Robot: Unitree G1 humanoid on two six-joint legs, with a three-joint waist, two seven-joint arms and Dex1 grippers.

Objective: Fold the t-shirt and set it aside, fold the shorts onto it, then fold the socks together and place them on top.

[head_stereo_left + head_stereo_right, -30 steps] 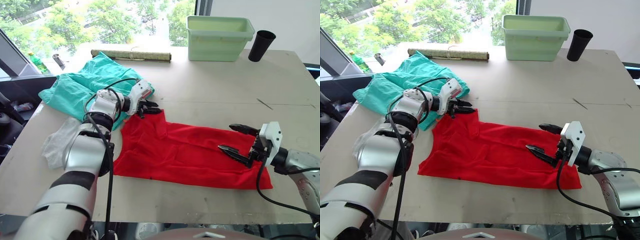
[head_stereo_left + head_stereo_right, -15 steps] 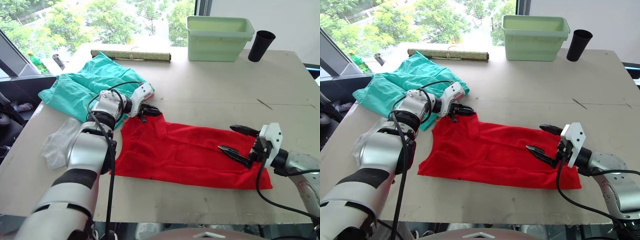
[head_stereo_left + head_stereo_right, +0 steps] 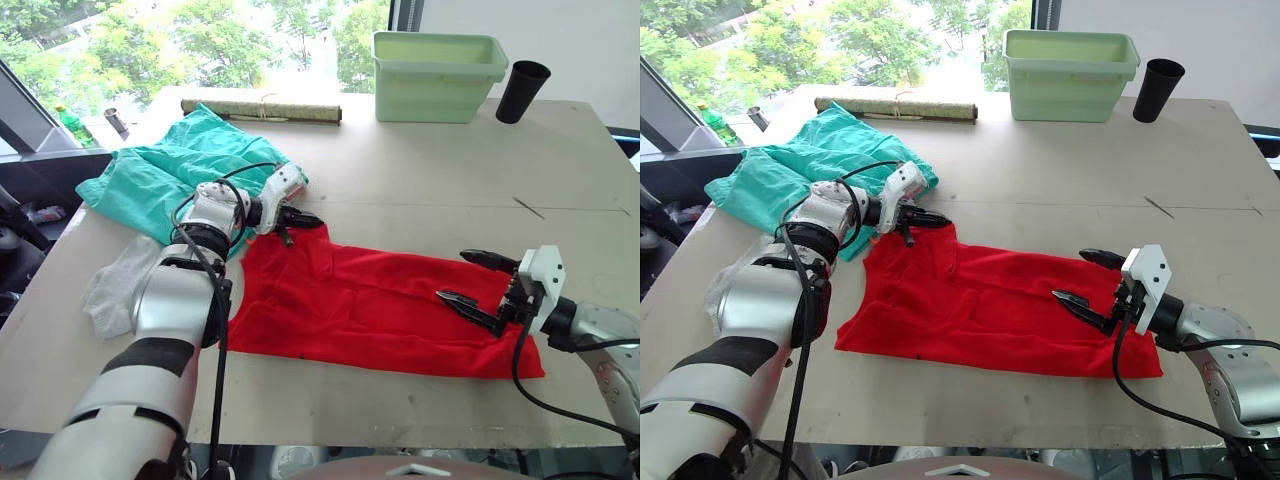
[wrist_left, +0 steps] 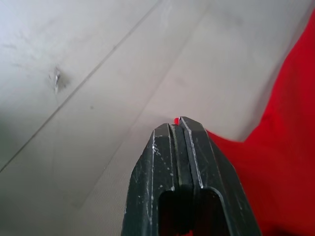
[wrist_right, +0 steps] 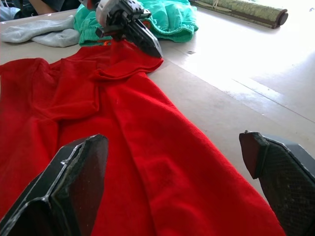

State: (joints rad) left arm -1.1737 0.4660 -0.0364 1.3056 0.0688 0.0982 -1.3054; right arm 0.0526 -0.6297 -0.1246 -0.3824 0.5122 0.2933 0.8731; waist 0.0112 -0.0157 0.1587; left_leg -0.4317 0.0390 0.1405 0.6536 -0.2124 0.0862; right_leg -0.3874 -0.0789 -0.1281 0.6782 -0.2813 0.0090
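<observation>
The red t-shirt (image 3: 370, 300) lies spread flat across the table's middle. My left gripper (image 3: 302, 219) is at its far left corner, shut on the t-shirt's edge; a sliver of red shows at the closed fingertips (image 4: 178, 129). Over the shirt's right end my right gripper (image 3: 472, 282) hovers low and open, its fingers (image 5: 74, 187) wide apart with nothing between them. The teal-green shorts (image 3: 165, 165) lie rumpled at the far left, touching the shirt's corner. Light-grey socks (image 3: 118, 287) rest at the left edge, partly behind my left arm.
A pale green bin (image 3: 438, 75) and a black cup (image 3: 523, 90) stand at the back right. A rolled mat (image 3: 262, 110) lies along the far edge, with a green bottle (image 3: 75, 125) beyond the back left corner.
My left gripper's fingers have closed on the shirt's far left corner and shifted slightly. The right gripper has stayed still.
</observation>
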